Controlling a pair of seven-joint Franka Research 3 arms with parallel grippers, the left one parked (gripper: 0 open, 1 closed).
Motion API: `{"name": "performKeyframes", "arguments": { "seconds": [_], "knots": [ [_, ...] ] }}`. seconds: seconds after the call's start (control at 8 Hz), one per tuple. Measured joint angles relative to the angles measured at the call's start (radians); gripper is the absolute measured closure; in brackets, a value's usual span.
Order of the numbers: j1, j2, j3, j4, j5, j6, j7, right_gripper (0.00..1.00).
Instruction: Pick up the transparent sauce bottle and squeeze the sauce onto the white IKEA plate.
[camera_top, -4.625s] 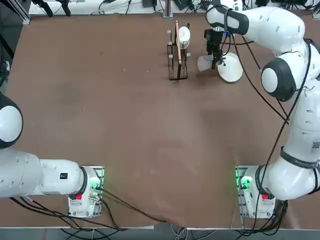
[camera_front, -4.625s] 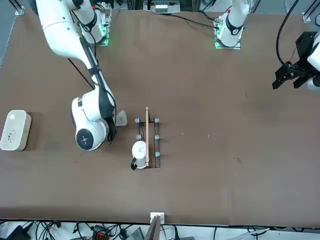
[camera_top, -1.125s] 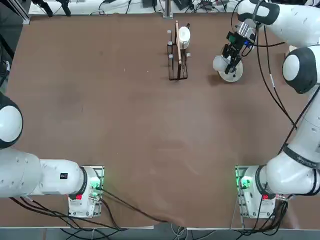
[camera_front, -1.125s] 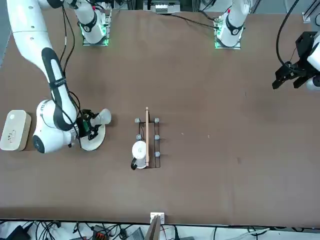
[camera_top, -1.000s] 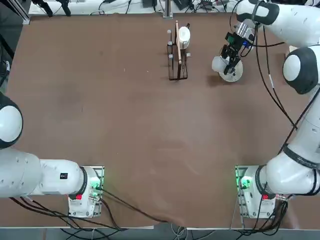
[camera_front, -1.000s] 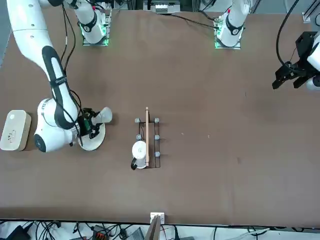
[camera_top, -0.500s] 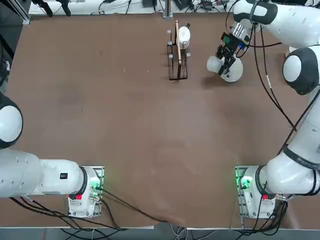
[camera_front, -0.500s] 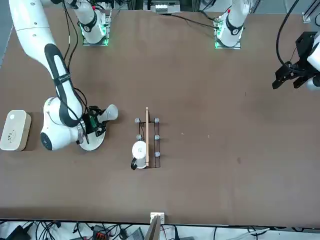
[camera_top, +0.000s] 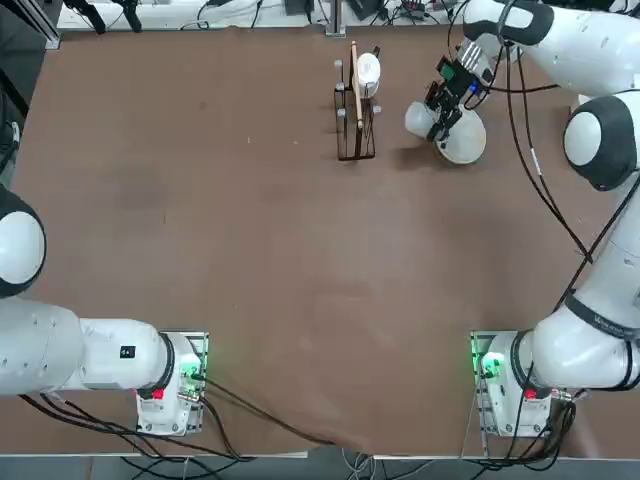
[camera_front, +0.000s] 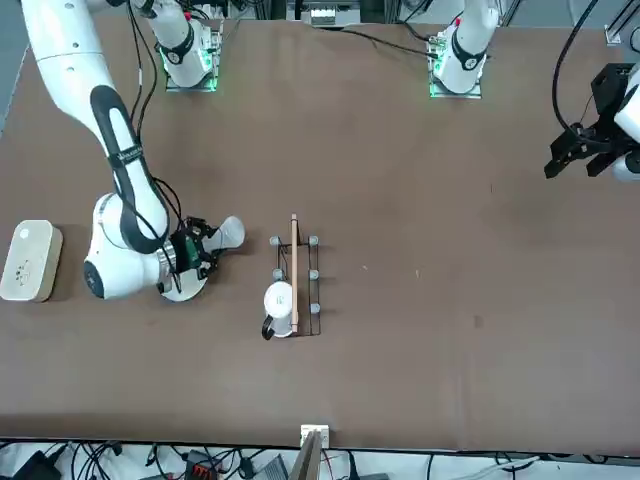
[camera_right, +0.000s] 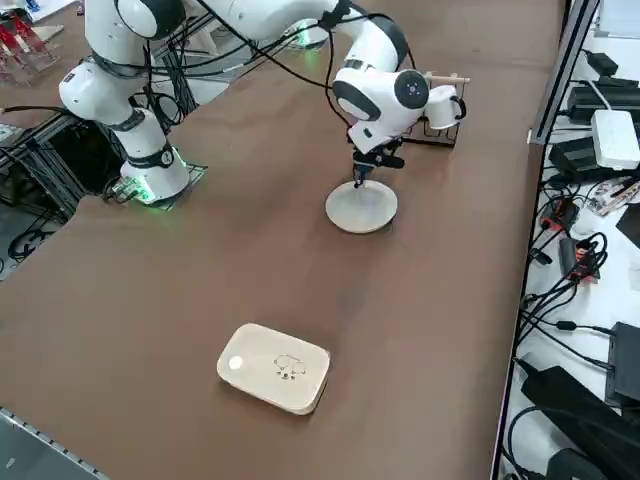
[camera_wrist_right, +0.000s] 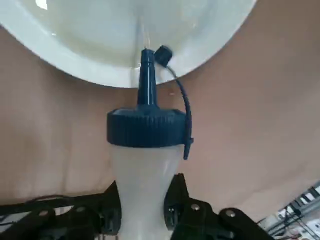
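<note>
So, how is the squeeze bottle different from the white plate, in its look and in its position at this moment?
The transparent sauce bottle is narrow, translucent, with a dark blue nozzle cap; the white IKEA plate is wide, round, glossy and opaque. The bottle is held tilted in the air by the right gripper, shut on its body, nozzle over the plate's rim; the plate lies flat on the table. Both are whitish.
</note>
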Motion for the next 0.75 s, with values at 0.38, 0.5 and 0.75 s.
{"name": "performKeyframes", "arguments": {
  "seconds": [0.38,0.5,0.75],
  "knots": [
    [-0.016,0.001,-0.006,0.018,0.033,0.016,0.0,0.6],
    [-0.026,0.002,-0.009,0.032,0.031,0.016,0.0,0.6],
    [-0.029,0.002,-0.007,0.045,-0.065,0.013,0.025,0.59]
  ]
}}
